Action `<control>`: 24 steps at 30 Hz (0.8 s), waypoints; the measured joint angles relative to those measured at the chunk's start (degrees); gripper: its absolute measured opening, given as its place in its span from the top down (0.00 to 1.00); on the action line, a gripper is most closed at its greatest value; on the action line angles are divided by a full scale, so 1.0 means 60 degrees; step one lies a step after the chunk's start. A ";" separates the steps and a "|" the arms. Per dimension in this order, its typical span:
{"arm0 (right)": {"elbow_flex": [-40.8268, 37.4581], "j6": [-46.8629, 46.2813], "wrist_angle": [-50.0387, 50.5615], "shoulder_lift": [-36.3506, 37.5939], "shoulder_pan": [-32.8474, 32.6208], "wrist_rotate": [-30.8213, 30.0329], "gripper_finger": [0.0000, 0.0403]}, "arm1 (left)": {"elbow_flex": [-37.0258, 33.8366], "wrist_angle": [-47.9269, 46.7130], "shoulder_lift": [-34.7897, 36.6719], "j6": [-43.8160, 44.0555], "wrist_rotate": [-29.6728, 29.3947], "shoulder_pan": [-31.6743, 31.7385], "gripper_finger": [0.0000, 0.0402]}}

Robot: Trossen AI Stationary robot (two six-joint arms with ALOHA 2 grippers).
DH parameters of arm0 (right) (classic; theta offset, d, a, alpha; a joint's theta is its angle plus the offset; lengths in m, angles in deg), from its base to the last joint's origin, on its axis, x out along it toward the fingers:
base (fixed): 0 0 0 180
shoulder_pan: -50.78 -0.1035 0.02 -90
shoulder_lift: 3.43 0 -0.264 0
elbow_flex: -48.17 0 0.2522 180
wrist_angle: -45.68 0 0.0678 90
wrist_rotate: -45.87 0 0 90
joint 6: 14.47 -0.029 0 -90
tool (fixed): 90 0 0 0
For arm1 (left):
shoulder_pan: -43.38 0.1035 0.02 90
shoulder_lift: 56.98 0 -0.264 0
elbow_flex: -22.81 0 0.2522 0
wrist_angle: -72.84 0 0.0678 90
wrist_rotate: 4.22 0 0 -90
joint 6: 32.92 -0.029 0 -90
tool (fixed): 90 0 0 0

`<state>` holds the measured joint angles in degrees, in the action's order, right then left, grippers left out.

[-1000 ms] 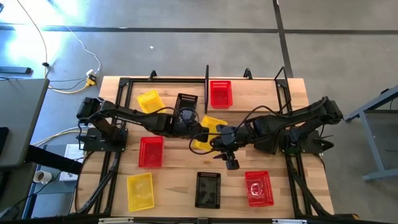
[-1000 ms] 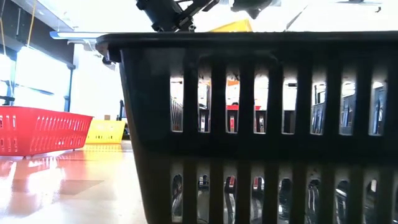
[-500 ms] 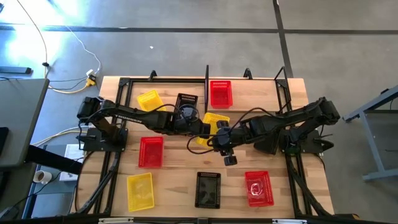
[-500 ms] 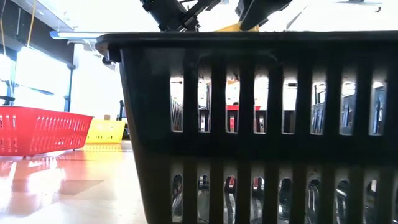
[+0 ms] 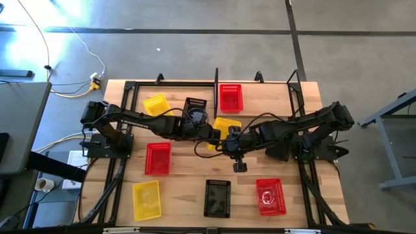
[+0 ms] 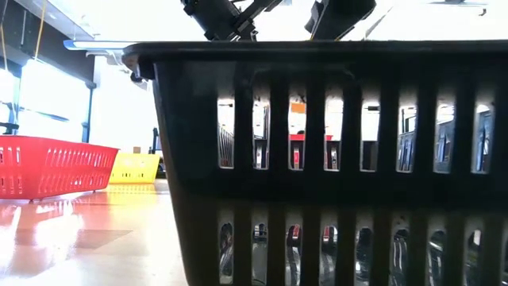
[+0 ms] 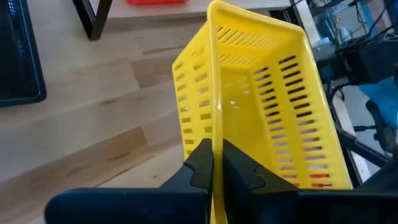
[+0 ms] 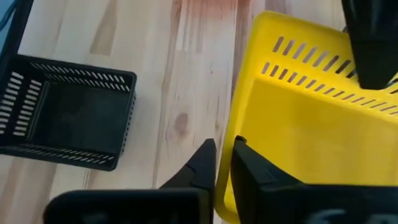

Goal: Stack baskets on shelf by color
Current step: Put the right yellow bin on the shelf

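Note:
Over the table's middle a yellow basket (image 5: 224, 127) hangs tilted between my two grippers. My left gripper (image 5: 212, 134) is shut on it from the left, and my right gripper (image 5: 229, 140) is shut on its opposite side. In the low view both grippers, left (image 6: 228, 22) and right (image 6: 337, 16), show above the black basket's rim. The shelf (image 5: 216, 83) stands at the table's far edge, with a red basket (image 5: 230, 97) by its post. Other baskets lie loose on the table. My left gripper pinches the top rim of one slotted wall (image 7: 215, 127), one finger outside the basket and one inside. The fingers slant downward from the table's left. The basket is tilted and held clear of the table. My right gripper pinches the basket's edge (image 8: 239, 142) between its two fingers, slanting down from the table's right. Whether that edge is a rim or the bottom edge, I cannot tell. The basket's plain yellow face spreads away from the fingers, above the table.
A yellow basket (image 5: 156, 104) and a black one (image 5: 195, 107) lie at the far left. A red one (image 5: 157, 158) lies on the left. Along the near edge stand a yellow (image 5: 146, 198), a black (image 5: 217, 197) and a red basket (image 5: 270, 196).
My right gripper has moved toward the table's far-left, tipping further down, and come in against the yellow basket. In the low view it now stands to the right of where the yellow patch showed earlier. My left gripper has kept its hold.

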<state>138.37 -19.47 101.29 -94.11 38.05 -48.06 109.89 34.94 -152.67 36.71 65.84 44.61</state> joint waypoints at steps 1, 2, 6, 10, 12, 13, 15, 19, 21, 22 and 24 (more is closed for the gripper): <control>0.0000 -0.0067 0.0000 0.0000 0.0000 0.0007 0.95 | 0.0000 0.0007 0.0000 -0.0006 0.0006 0.0000 0.98; 0.0000 -0.0098 0.0000 0.0000 0.0000 0.0020 0.96 | 0.0000 -0.0002 0.0002 -0.0033 0.0055 0.0000 0.98; 0.0000 -0.0279 0.0025 0.0000 -0.0011 0.0028 0.98 | 0.0000 0.0019 0.0000 -0.0431 0.0274 -0.0004 0.93; 0.0000 -0.0701 0.0061 0.0000 -0.0011 0.0059 0.99 | 0.0000 0.0176 0.0001 -0.1052 0.0580 0.0063 0.85; 0.0000 -0.0784 0.0106 0.0000 -0.0029 0.0042 0.99 | 0.0000 0.0279 0.0001 -0.1149 0.0767 0.0150 0.81; 0.0000 -0.0895 0.0167 0.0000 -0.0029 0.0008 0.99 | 0.0000 0.0280 0.0003 -0.1150 0.0893 0.0206 0.79; 0.0000 -0.0935 0.0357 0.0000 -0.0029 -0.0004 1.00 | 0.0000 0.0281 0.0003 -0.1160 0.1262 0.0348 0.75; 0.0000 -0.1239 0.0901 0.0000 -0.0029 0.0021 1.00 | 0.0004 0.0349 0.0003 -0.1573 0.1951 0.0636 0.68; 0.0000 -0.1385 0.1130 0.0000 -0.0034 0.0068 1.00 | 0.0004 0.0353 0.0003 -0.1837 0.2118 0.0754 0.67; 0.0000 -0.1457 0.1232 0.0000 -0.0052 0.0136 1.00 | 0.0004 0.0361 0.0003 -0.1969 0.2159 0.0808 0.66; -0.0004 -0.1626 0.1356 0.0000 -0.0099 0.0254 1.00 | 0.0015 0.0492 0.0003 -0.2302 0.2260 0.0931 0.65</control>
<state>138.35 -29.23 109.42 -94.11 37.45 -46.53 109.98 37.89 -152.65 22.90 79.40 50.20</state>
